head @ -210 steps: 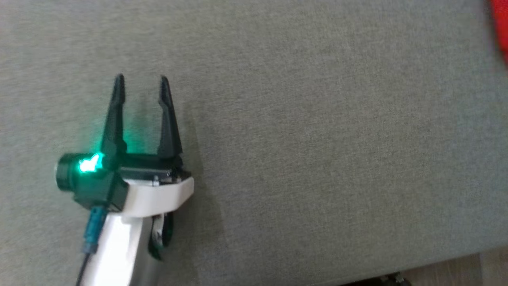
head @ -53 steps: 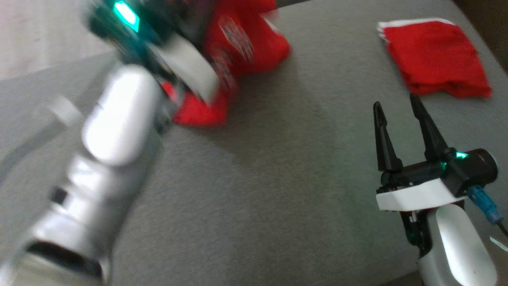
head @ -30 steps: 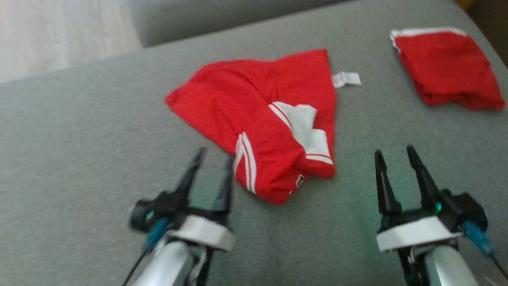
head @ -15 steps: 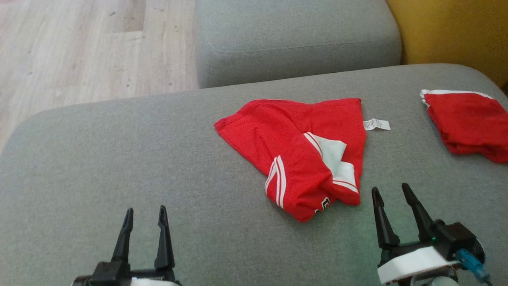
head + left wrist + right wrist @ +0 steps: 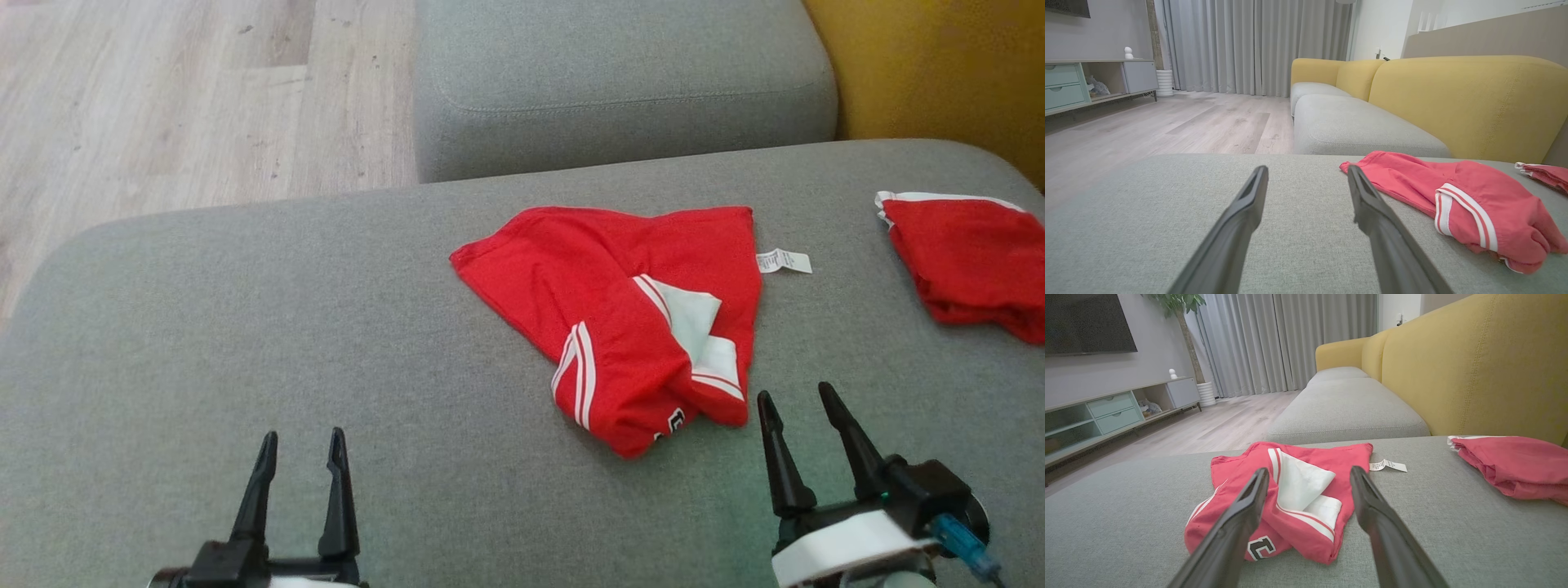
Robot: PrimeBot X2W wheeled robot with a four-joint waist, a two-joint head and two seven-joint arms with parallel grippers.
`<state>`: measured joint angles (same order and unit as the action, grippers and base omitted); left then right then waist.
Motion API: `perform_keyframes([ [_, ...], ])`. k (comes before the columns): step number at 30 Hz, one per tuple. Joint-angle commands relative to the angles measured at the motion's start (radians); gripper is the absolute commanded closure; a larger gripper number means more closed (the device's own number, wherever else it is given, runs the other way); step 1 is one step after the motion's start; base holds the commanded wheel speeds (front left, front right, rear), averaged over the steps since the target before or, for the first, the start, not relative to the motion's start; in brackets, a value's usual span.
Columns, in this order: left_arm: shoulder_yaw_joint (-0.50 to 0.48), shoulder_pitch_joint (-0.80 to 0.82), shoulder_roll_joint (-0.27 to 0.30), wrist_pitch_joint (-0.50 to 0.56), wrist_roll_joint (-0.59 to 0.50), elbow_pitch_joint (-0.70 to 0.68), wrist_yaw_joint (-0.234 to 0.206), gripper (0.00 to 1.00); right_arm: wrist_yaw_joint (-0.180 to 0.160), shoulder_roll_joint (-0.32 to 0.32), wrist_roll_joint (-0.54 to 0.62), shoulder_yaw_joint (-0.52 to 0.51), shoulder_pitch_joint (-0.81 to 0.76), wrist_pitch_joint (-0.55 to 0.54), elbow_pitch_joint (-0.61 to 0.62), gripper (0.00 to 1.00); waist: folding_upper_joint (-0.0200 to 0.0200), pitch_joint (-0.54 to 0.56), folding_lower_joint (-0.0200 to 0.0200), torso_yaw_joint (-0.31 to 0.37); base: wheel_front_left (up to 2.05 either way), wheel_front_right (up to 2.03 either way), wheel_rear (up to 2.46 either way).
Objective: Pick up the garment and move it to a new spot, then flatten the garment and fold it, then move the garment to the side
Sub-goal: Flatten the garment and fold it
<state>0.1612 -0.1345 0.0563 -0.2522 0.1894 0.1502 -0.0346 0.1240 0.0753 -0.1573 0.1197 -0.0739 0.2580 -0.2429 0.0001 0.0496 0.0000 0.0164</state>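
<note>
In your head view, the red garment [image 5: 620, 318] lies crumpled on the sofa [image 5: 245, 327]; the left gripper [image 5: 303, 435] and right gripper [image 5: 795, 391] are both spread, empty. Your left wrist view has it off right; your right wrist view, straight ahead.

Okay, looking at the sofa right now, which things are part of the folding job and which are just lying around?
In the job:
crumpled red garment with white stripes
left hand, open
right hand, open
grey fabric seat it lies on

Lying about:
folded red cloth at the right edge
grey cushion behind
yellow sofa back
pale wooden floor
</note>
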Motion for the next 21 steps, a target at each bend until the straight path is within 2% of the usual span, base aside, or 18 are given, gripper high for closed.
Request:
perform_keyframes([
  [1,-0.032,0.034,-0.006,-0.009,-0.003,-0.026,0.000,0.00,0.007,0.016,-0.004,0.025,0.030,0.004,0.025,0.00,-0.0001,-0.001,0.0000,0.001,0.00,0.00,0.00],
  [15,-0.008,0.038,-0.006,-0.009,0.009,-0.021,-0.007,0.00,0.007,0.018,-0.008,0.034,0.038,0.004,0.028,0.00,-0.0001,-0.013,0.0000,0.006,0.00,0.00,0.00],
  [21,0.014,0.055,-0.006,-0.009,0.010,-0.022,-0.001,0.00,0.007,0.021,-0.010,0.049,0.048,0.004,0.034,0.00,-0.0001,-0.035,0.0000,0.030,0.00,0.00,0.00],
])
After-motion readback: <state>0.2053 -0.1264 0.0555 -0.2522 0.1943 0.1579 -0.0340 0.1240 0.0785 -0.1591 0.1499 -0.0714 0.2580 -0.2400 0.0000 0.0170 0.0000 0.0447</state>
